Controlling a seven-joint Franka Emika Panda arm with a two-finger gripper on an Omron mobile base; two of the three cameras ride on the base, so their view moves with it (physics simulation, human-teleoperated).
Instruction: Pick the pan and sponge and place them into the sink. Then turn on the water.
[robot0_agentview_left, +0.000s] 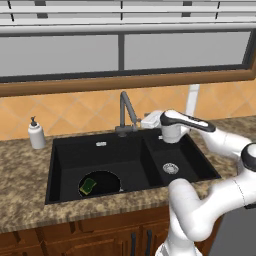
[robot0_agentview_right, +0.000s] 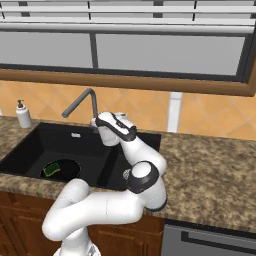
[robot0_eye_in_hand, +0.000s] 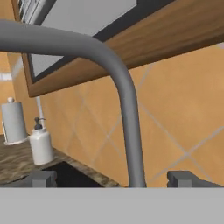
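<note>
Pan (robot0_agentview_left: 100, 183) and sponge (robot0_agentview_left: 88, 186) are already lying in the wider left basin of the sink (robot0_agentview_left: 65, 165), the green-and-yellow block sitting inside the shallow black pan near the basin's front. In the right base view the sponge (robot0_agentview_right: 51, 170) is resting on the pan (robot0_agentview_right: 61, 170) in the same way. No blue stream is falling from the spout, so the water is not yet running, and the tap (robot0_agentview_left: 127, 114) is what now matters.

It is standing on the counter behind the divider between the two basins, a grey angular tube rising and bending forward over the sink. It is looking rigid and metal-like, firmly fixed at its base, so it will probably not flex or tip; its smooth round surface could be slippery under the pads. My guess is that the lever or knob at its base is the place to push or pinch, though that part is too small and partly hidden to make out.

The gripper (robot0_eye_in_hand: 113, 179) is hovering with its fingers spread wide, holding nothing, the tap's (robot0_eye_in_hand: 127, 113) upright stem standing between the two tips. In the left base view the hand (robot0_agentview_left: 152, 120) is sitting just beside the tap's base.

A white soap pump bottle (robot0_agentview_left: 36, 134) is standing on the counter at the sink's left, well apart.
</note>
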